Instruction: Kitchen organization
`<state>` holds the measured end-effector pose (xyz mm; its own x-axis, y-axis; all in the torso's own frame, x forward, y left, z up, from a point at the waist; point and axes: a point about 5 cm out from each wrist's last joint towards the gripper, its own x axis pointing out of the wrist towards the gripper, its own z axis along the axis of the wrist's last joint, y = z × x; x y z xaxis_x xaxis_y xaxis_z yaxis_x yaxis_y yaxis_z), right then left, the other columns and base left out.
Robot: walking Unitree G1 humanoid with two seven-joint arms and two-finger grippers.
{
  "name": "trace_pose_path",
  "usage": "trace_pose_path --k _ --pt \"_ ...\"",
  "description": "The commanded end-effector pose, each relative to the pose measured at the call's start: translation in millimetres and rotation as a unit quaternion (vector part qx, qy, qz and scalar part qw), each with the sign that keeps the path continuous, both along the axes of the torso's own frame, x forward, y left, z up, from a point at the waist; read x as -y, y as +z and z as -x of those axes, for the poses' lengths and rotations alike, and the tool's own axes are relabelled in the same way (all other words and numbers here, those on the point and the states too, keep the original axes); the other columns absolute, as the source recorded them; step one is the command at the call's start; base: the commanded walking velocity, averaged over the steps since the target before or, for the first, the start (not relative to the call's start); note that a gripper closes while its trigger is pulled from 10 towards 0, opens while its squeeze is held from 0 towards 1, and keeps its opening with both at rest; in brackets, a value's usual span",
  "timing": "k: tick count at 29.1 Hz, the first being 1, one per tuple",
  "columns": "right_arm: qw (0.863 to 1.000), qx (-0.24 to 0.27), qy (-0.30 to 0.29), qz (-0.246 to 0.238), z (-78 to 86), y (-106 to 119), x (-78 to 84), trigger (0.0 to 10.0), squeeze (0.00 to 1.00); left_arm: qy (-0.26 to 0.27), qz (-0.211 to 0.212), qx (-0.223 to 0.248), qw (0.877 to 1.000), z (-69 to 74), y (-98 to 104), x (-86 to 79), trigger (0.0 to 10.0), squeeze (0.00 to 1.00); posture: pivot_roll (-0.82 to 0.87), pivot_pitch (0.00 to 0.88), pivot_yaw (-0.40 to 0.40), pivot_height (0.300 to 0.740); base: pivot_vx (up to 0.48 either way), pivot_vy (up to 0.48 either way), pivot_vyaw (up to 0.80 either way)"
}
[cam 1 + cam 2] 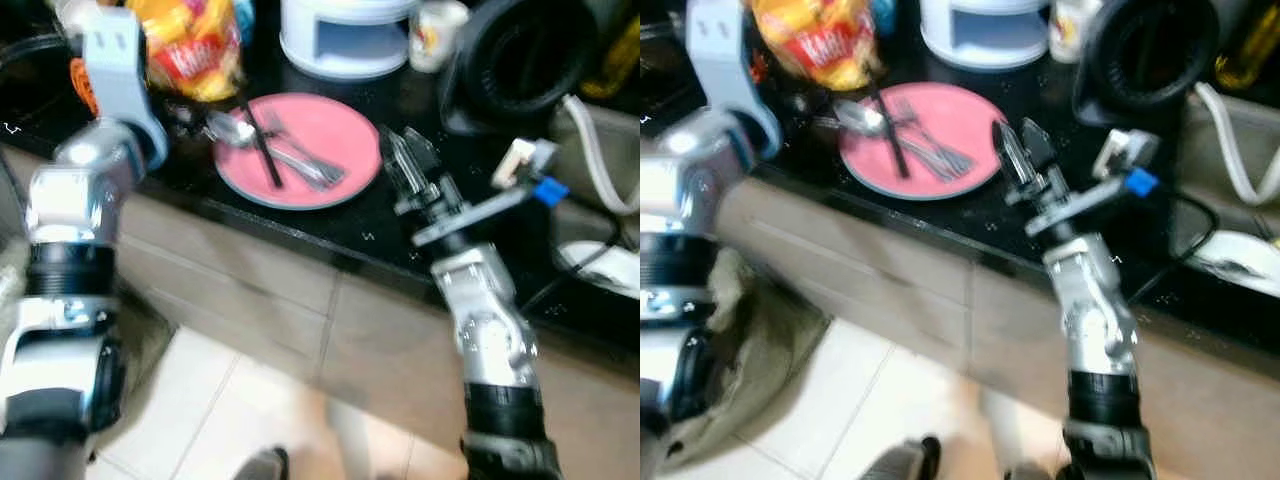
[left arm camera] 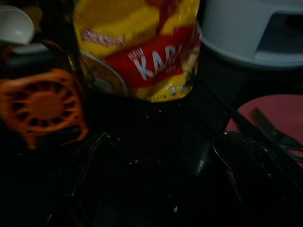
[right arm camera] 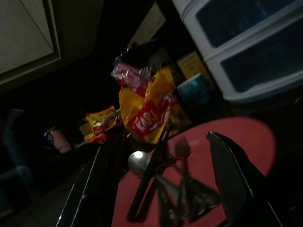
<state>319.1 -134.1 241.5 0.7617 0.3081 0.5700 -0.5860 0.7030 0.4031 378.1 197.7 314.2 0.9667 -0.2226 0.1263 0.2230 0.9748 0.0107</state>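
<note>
A pink plate [image 1: 330,120] sits on the black table [image 1: 350,225] near its front edge, carrying cutlery. A pair of black chopsticks [image 1: 263,150] lies with its long axis running from the far rim of the plate toward the near rim, tilted slightly. A spoon [image 1: 232,130] rests with its bowl at the plate's left edge and its handle running rightward across the plate, and a fork [image 1: 300,150] lies beside it, its tines toward the back.

The right hand [image 1: 405,160] hovers just beside the plate's right rim, its two black fingers [image 3: 232,179] spread wide and pointing toward the back of the table; the cutlery lies to its left, apart from the fingers, which hold nothing.

The left hand [image 2: 142,189] is over the dark table left of the plate, near a yellow and red snack bag [image 1: 190,45] and an orange round-grilled object [image 2: 42,106]; its view is too dark to tell how its fingers stand.

Behind the plate stands a white container [image 1: 345,35], and a black appliance [image 1: 520,60] sits to the right.
</note>
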Motion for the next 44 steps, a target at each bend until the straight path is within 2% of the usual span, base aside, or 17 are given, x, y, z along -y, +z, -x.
trace_pose_path --k 1,10,12,14,21,31,34,41,44 --pt "1.0 0.0 -0.019 -0.009 -0.5 -0.1 7.3 10.0 0.0 -0.015 0.003 0.017 1.0 3.7 2.5 1.2 10.0 0.0 0.1 0.154 0.014 0.74 0.0 0.0 0.0" --pt "1.0 0.004 -0.024 -0.009 -0.5 1.2 8.3 10.0 0.0 -0.02 -0.007 0.038 0.999 7.1 7.7 3.0 10.0 0.0 0.1 0.153 0.014 0.74 0.0 -0.278 0.0" --pt "1.0 0.004 -0.026 -0.008 -0.6 1.3 8.3 10.0 0.0 -0.021 0.008 0.046 0.999 7.5 10.2 3.7 10.0 0.0 0.1 0.152 0.014 0.74 0.0 0.0 0.0" --pt "0.999 0.003 -0.033 -0.007 -1.2 1.4 8.9 10.0 0.0 -0.033 0.006 0.061 0.998 10.2 13.5 7.2 10.0 0.0 0.1 0.152 0.013 0.74 0.0 0.0 0.0" --pt "0.999 0.007 -0.052 -0.005 -2.1 3.9 13.8 10.0 0.0 -0.04 0.008 0.063 0.997 11.6 13.0 9.7 10.0 0.0 0.09 0.151 0.012 0.74 0.0 0.0 0.0" --pt "0.996 0.013 -0.077 0.034 -2.8 6.0 13.7 10.0 0.0 -0.047 0.019 0.069 0.996 12.2 11.0 7.1 10.0 0.0 0.09 0.15 0.009 0.74 0.0 0.0 0.0" --pt "0.996 0.018 -0.08 0.047 -2.4 7.8 13.1 10.0 0.0 -0.06 0.05 0.053 0.996 8.6 4.2 5.8 10.0 0.0 0.08 0.152 0.008 0.74 0.0 0.0 0.0" --pt "0.995 0.031 -0.069 0.064 1.1 11.2 10.7 10.0 0.0 -0.089 0.069 0.036 0.993 5.4 -2.5 11.5 10.0 0.0 0.08 0.156 0.01 0.74 0.0 0.0 0.0" --pt "0.995 0.057 -0.042 0.072 9.8 17.7 6.4 10.0 0.0 -0.086 0.112 0.009 0.99 -3.2 -9.6 11.2 10.0 0.0 0.06 0.163 0.009 0.74 0.0 0.0 0.0"
